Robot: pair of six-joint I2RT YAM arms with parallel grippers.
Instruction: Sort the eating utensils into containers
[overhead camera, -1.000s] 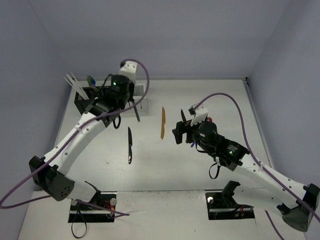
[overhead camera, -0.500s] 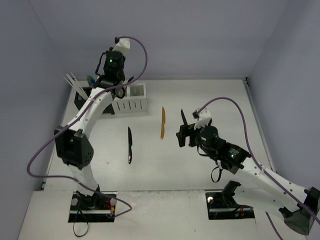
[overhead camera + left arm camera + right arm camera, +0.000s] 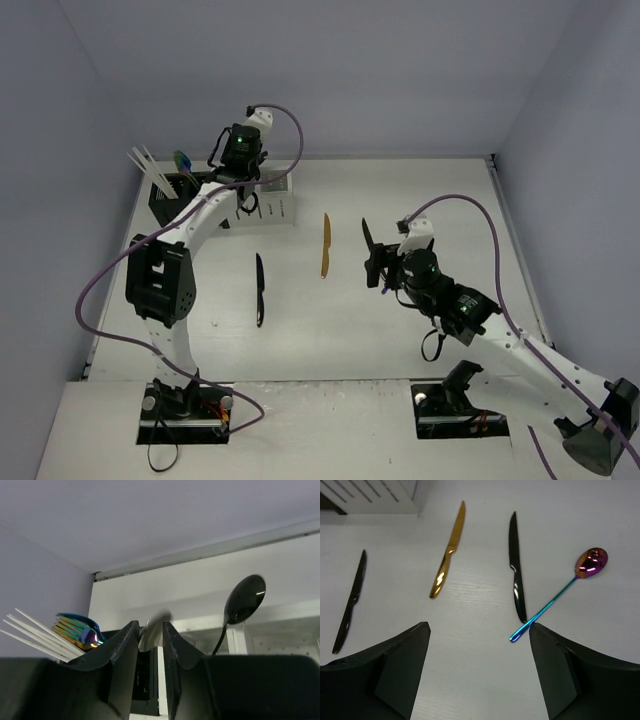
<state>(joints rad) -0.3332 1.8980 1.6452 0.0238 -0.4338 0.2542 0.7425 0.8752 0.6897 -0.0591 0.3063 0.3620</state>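
Left gripper (image 3: 150, 626), jaws narrowly apart with a blurred pale utensil (image 3: 154, 631) in the gap, grip impossible to tell, hangs over the white caddy (image 3: 278, 208) at the table's 11 o'clock, where a black spoon (image 3: 245, 600) stands. Right gripper (image 3: 477, 640) gapes wide, empty; black knife (image 3: 516, 565) at its 12 o'clock, purple spoon (image 3: 560, 592) at 1, gold knife (image 3: 449, 550) at 11

The left arm (image 3: 195, 215) reaches far back, the left gripper (image 3: 151, 626) nearly level, its 2 fingers a narrow gap apart. The right arm (image 3: 470, 310) stretches toward the middle, the right gripper (image 3: 477, 630) spread wide and empty.
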